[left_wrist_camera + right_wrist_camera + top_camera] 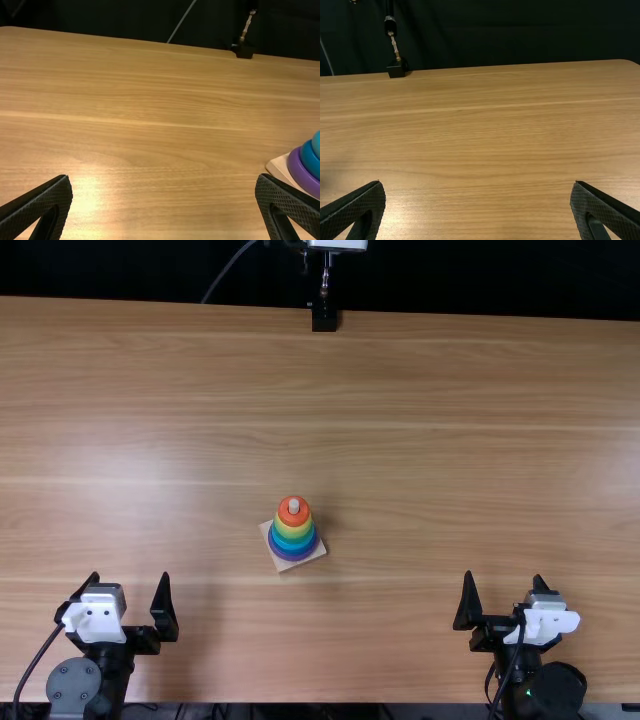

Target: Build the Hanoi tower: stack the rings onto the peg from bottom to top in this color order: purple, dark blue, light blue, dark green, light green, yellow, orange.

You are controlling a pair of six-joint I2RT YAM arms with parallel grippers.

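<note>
And here's the left tool (130, 577), spread wide, its two flat black fingers well apart, wood grain in the gap, posted over the table (450, 440) at about seven or eight o'clock from the centre, taking twelve as the far edge. Across at about four o'clock, the right tool (503, 576) matches it, fingers also well apart and tabletop between them. Now to the star of the show: the ring tower, just off centre toward seven o'clock, between the two tools but well forward of the near edge. Its square wooden base (284, 568) sits turned, one corner aimed near six o'clock, and it carries a stack on the peg (294, 506), whose pale tip peeks out of the orange ring (284, 513) on top. Under that comes the yellow ring (293, 531), then green shades too narrow to separate, then the light blue ring, the dark blue ring (310, 161), and down at the bottom the purple ring (299, 172), widest of the lot, against the base. Out at twelve o'clock, a black mount (324, 319) stands at the far edge.
</note>
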